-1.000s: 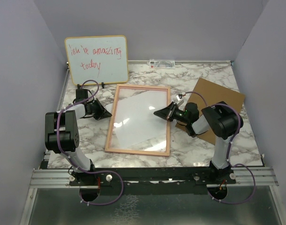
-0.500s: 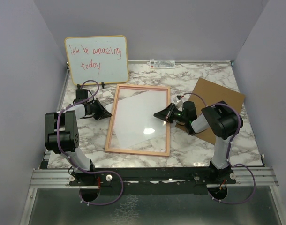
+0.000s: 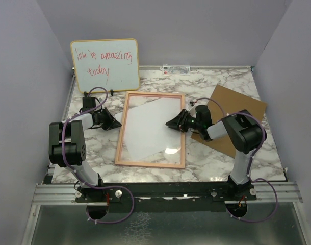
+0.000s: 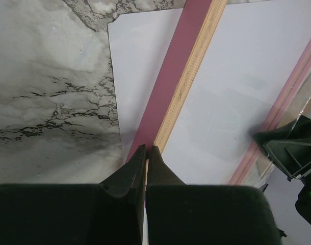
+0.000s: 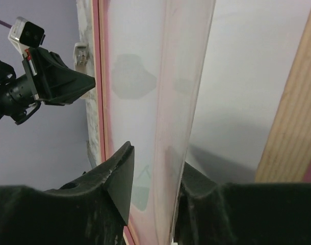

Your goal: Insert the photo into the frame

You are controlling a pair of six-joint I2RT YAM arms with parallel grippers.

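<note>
Two hands flank the frame (image 3: 124, 133), which lies flat on the table (image 3: 209, 159). The photo (image 3: 145, 130) lies askew under it, white side up, with the brown backing board (image 3: 238, 109) well apart on the right.

From the left wrist, the left hand (image 4: 146, 153) is clenched and empty at the left rail.

From the right wrist, the right hand (image 5: 153, 168) has parted fingers either side of the sheet's edge, apparently released.

The step is seating the clear sheet; the photo still needs squaring within the border.
</note>
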